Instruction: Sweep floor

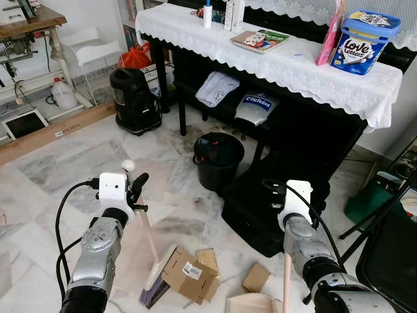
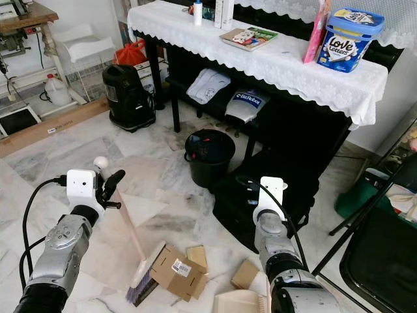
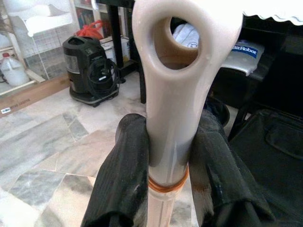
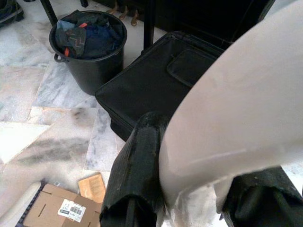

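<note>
My left gripper (image 3: 168,142) is shut on the cream broom handle (image 3: 173,85), just below its hanging hole. The handle slants down to the purple-bristled broom head (image 1: 155,287), which rests on the marble floor against a flattened cardboard box (image 1: 189,274). Two smaller cardboard scraps (image 1: 207,258) (image 1: 256,277) lie beside the box. My right gripper (image 4: 189,156) is shut on the pale dustpan handle (image 1: 286,280). The tan dustpan (image 1: 251,304) sits on the floor near the scraps.
A black bucket (image 1: 218,156) of cloths and a black bag (image 1: 273,208) stand just ahead. Behind them is a table with a white cloth (image 1: 280,65). A black vacuum cleaner (image 1: 133,101) stands at the left, and a black folding chair (image 1: 391,261) is close on the right.
</note>
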Motion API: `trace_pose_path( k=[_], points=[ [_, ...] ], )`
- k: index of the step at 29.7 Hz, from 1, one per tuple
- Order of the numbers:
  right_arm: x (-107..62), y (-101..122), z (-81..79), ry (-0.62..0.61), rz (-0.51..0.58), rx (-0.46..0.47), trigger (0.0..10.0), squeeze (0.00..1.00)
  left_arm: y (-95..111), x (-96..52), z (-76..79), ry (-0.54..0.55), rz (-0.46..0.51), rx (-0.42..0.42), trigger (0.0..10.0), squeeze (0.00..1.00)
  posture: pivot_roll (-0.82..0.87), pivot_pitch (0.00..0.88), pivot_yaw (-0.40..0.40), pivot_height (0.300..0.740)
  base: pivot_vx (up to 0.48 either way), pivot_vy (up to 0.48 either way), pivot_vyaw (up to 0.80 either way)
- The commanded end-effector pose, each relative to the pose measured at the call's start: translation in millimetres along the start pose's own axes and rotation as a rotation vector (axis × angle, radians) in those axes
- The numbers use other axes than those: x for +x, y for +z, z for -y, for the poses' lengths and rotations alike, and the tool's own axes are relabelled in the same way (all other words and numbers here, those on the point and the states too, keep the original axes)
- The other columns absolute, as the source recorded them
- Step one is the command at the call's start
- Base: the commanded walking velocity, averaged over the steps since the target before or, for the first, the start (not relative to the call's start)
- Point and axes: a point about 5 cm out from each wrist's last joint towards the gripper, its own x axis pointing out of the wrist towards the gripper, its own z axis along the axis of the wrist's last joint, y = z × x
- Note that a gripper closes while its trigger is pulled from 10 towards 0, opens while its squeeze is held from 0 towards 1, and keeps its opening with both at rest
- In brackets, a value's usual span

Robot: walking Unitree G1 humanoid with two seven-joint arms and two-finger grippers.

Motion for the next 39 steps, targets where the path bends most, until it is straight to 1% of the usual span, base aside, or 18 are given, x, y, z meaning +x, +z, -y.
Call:
trace_pose_path(
  k=[1,3,4,8,9,10,13,16,20,22,23,24,25,26,28,30,35,39],
  points=[
    [-6.4,-25,-19.7,0.067,-0.138,0.195,10.0,0.00,9,4.4,2.0,-0.017,0.029,-0.008,10.0,0.00,0.05,0.048,-0.007,0.740,0.000,0.000,0.00],
    [-6.0,-20,-20.7,0.072,-0.120,0.178,10.0,0.00,9,4.6,2.1,-0.017,0.030,-0.008,10.0,0.00,0.04,0.048,-0.007,0.740,0.000,0.000,0.00],
    [-5.6,-15,-21.4,0.073,-0.097,0.153,10.0,0.00,9,4.8,2.3,-0.018,0.031,-0.010,10.0,0.00,0.04,0.048,-0.007,0.740,0.000,0.000,0.00],
    [-5.2,-2,-22.5,0.073,-0.037,0.130,10.0,0.00,10,5.3,3.1,-0.020,0.033,-0.014,10.0,0.00,0.04,0.048,-0.008,0.740,0.000,0.000,0.00],
    [-5.3,2,-22.7,0.074,-0.011,0.122,10.0,0.00,10,5.5,3.4,-0.020,0.034,-0.015,10.0,0.00,0.04,0.048,-0.008,0.740,0.000,0.000,0.00],
    [-5.9,12,-24.2,0.082,0.046,0.121,10.0,0.00,10,5.7,3.9,-0.021,0.036,-0.017,10.0,0.00,0.04,0.048,-0.008,0.740,0.000,0.000,0.00],
    [-7.2,23,-25.8,0.092,0.108,0.117,10.0,0.00,11,6.1,4.8,-0.023,0.040,-0.022,10.0,0.00,0.04,0.048,-0.008,0.740,0.000,0.000,0.00],
    [-7.2,23,-25.3,0.092,0.107,0.106,10.0,0.00,10,6.3,5.6,-0.023,0.040,-0.025,10.0,0.00,0.04,0.048,-0.011,0.740,0.000,0.000,0.00],
    [-7.9,23,-24.3,0.080,0.108,0.042,10.0,0.00,9,5.4,7.0,-0.023,0.038,-0.030,10.0,0.00,0.04,0.049,-0.012,0.740,0.000,0.000,0.00],
    [-8.3,23,-23.6,0.074,0.115,0.025,10.0,0.00,9,5.3,7.0,-0.022,0.037,-0.031,10.0,0.00,0.04,0.049,-0.012,0.740,0.000,0.000,0.00],
    [-8.4,23,-22.9,0.066,0.120,0.002,10.0,0.00,9,5.2,6.9,-0.022,0.036,-0.031,10.0,0.00,0.04,0.049,-0.012,0.740,0.000,0.000,0.00],
    [-8.7,25,-20.5,0.040,0.145,-0.063,10.0,0.00,8,4.9,6.4,-0.022,0.035,-0.030,10.0,0.00,0.04,0.049,-0.012,0.740,0.000,0.000,0.00],
    [-8.7,25,-20.5,0.040,0.145,-0.063,10.0,0.00,8,4.9,6.4,-0.022,0.035,-0.030,10.0,0.00,0.04,0.049,-0.012,0.740,0.000,0.000,0.00],
    [-8.9,26,-19.0,0.021,0.162,-0.103,10.0,0.00,8,4.8,5.9,-0.021,0.035,-0.029,10.0,0.00,0.04,0.049,-0.012,0.740,0.000,0.000,0.00],
    [-9.4,27,-16.9,-0.004,0.183,-0.144,10.0,0.00,8,4.8,4.8,-0.019,0.035,-0.027,10.0,0.00,0.04,0.049,-0.012,0.740,0.000,0.000,0.00],
    [-9.2,25,-17.0,-0.003,0.175,-0.148,10.0,0.00,8,5.0,4.7,-0.019,0.035,-0.026,10.0,0.00,0.04,0.047,-0.013,0.740,0.000,0.000,0.00],
    [-9.8,25,-15.4,-0.032,0.203,-0.210,10.0,0.00,8,5.7,5.6,-0.021,0.036,-0.026,10.0,0.00,0.04,0.047,-0.013,0.740,0.000,0.000,0.00],
    [-10.5,22,-15.0,-0.041,0.224,-0.201,10.0,0.00,8,5.8,6.8,-0.023,0.034,-0.028,10.0,0.00,0.04,0.047,-0.013,0.740,0.000,0.000,0.00]
  ],
)
